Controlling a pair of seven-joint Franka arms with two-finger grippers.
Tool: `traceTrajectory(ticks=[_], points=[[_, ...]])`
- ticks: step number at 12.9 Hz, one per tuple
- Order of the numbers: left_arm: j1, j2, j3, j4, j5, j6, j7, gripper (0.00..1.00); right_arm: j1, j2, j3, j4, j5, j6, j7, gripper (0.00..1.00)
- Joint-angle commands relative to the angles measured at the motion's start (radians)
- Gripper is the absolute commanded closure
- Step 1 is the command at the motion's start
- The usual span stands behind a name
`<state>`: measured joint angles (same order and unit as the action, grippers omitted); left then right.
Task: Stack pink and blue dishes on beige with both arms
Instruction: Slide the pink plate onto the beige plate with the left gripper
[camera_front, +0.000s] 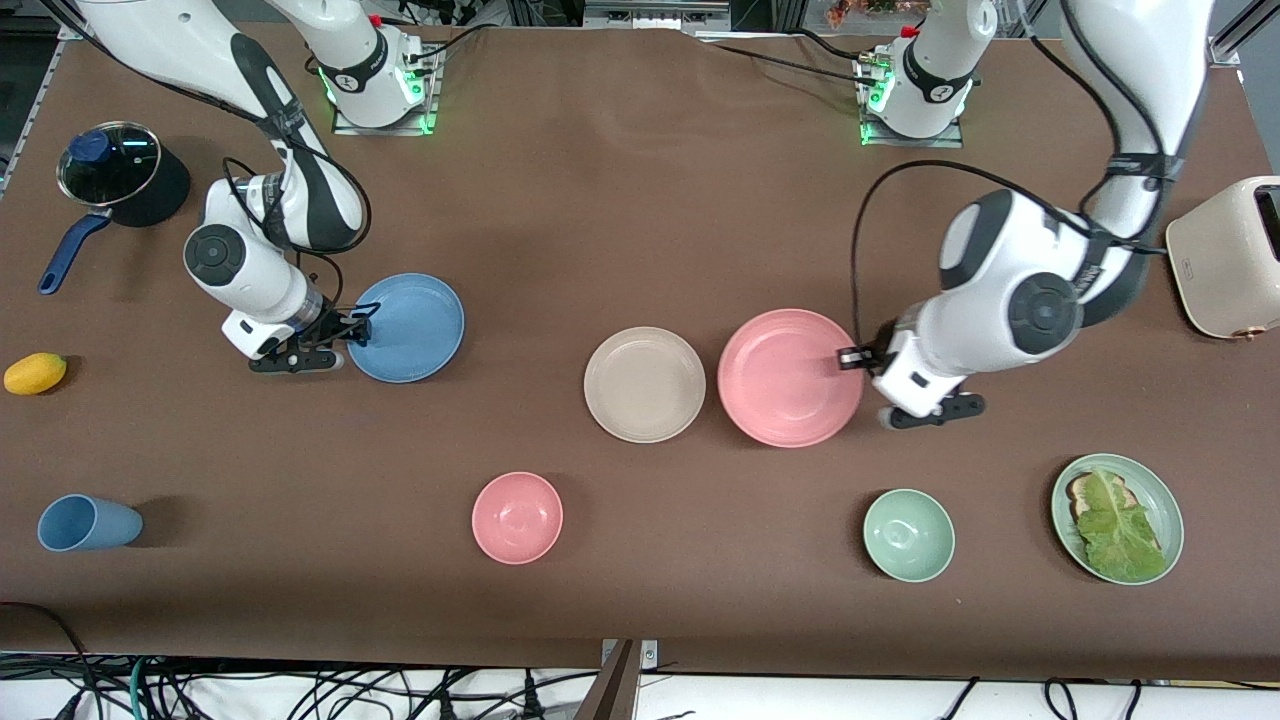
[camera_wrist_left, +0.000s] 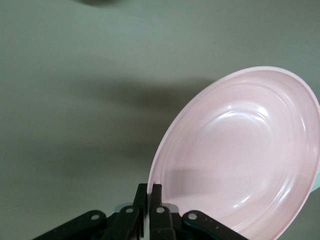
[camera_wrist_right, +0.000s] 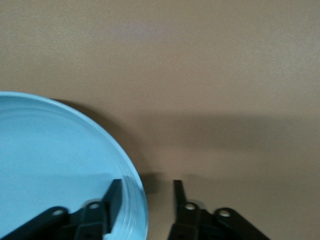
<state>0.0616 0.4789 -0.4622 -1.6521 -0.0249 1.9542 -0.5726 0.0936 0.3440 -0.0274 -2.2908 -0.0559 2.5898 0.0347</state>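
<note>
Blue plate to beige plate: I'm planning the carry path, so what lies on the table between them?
Nothing: in the front view only bare brown table lies between the blue plate and the beige plate.

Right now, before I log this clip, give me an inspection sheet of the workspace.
Surface: brown table, flat.
Job's things: beige plate bare; pink plate beside it; blue plate toward the right arm's end.
Clutter: pink bowl, green bowl, green plate with lettuce, blue cup, lidded pan, toaster, yellow fruit.
Hands: left hand shut on pink plate's rim; right hand open astride blue plate's rim.
Cables: black, along both arms.
Surroundings: cables below the table edge.
</note>
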Motion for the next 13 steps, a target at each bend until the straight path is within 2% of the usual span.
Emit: traceTrajectory(ticks=[1,3,6,9,11,13], points=[[-0.1,0.124,0.008,0.139,-0.01,-0.017,-0.088,1.0,-0.008,-0.014,0.003,-0.021,0.001,0.016,-0.012,0.66],[-0.149,0.173,0.011,0.196,-0.006,-0.015,-0.122,1.0,-0.008,-0.014,0.004,-0.021,0.001,0.013,-0.009,0.69],[-0.183,0.207,0.011,0.215,-0.004,0.029,-0.125,1.0,-0.008,-0.016,0.004,-0.022,0.001,0.009,-0.006,0.81],[-0.256,0.248,0.049,0.222,0.0,0.099,-0.13,1.0,-0.008,-0.019,0.006,-0.024,0.001,0.007,-0.001,0.99],[-0.311,0.268,0.098,0.224,0.0,0.133,-0.15,1.0,-0.008,-0.032,0.007,-0.021,0.001,-0.022,-0.001,1.0],[-0.318,0.285,0.125,0.224,0.002,0.135,-0.142,1.0,-0.006,-0.059,0.012,-0.013,0.001,-0.059,-0.001,1.0]])
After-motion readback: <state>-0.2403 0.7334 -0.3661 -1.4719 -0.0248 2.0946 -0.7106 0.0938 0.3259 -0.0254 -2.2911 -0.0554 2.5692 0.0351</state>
